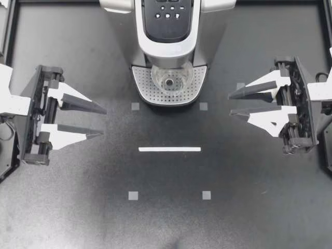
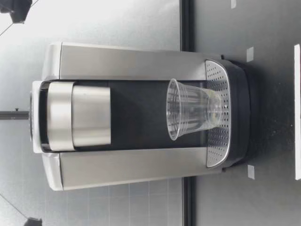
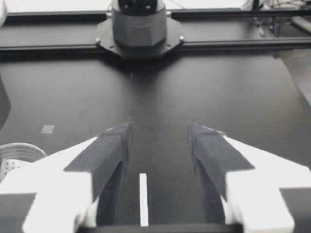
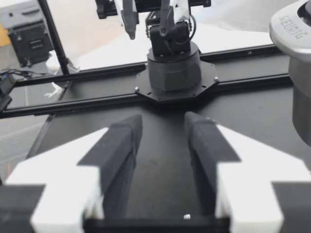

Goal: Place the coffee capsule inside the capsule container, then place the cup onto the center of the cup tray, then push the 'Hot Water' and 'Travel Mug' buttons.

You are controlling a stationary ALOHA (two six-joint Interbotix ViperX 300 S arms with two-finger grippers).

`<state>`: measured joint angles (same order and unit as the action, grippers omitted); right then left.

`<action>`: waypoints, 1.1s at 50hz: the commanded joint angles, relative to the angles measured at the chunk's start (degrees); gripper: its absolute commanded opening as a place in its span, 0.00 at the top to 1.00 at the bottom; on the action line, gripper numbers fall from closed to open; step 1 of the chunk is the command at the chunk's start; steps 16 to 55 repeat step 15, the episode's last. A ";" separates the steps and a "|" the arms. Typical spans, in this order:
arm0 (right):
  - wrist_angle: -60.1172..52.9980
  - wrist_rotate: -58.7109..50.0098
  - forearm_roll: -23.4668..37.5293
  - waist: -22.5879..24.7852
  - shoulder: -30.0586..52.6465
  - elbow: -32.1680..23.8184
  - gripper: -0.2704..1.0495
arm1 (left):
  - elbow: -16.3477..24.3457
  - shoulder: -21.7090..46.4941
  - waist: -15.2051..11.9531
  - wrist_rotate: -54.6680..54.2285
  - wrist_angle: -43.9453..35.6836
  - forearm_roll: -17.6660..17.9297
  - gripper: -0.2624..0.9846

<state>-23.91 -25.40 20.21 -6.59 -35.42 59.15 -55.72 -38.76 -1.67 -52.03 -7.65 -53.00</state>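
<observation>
The clear, ribbed plastic cup [image 1: 169, 79] stands upright on the perforated silver cup tray [image 1: 142, 83], under the head of the silver-and-black coffee machine [image 1: 168, 45] at the far middle of the worktop [image 1: 78, 202]. Dark buttons [image 1: 168, 14] sit on its glossy top panel. My left gripper [image 1: 104, 123] and right gripper [image 1: 230, 105] hang well out to either side, fingers released and spread. A white tape strip [image 1: 169, 149] and small grey squares [image 1: 133, 195] mark the matte black surface nearer me.
</observation>
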 commanded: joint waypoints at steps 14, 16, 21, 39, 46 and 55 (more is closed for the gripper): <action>-0.70 0.09 -0.09 0.26 -0.09 -0.70 0.43 | 1.32 -0.26 -0.18 0.00 -1.23 0.09 0.45; -0.70 0.09 -0.09 0.35 -0.09 -0.62 0.43 | 1.32 -0.26 -0.18 0.00 -1.32 0.09 0.45; -0.70 0.09 -0.09 0.35 -0.09 -0.62 0.43 | 1.32 -0.26 -0.18 0.00 -1.32 0.09 0.45; -0.70 0.09 -0.09 0.35 -0.09 -0.62 0.43 | 1.32 -0.26 -0.18 0.00 -1.32 0.09 0.45; -0.70 0.09 -0.09 0.35 -0.09 -0.62 0.43 | 1.32 -0.26 -0.18 0.00 -1.32 0.09 0.45; -0.70 0.09 -0.09 0.35 -0.09 -0.62 0.43 | 1.32 -0.26 -0.18 0.00 -1.32 0.09 0.45</action>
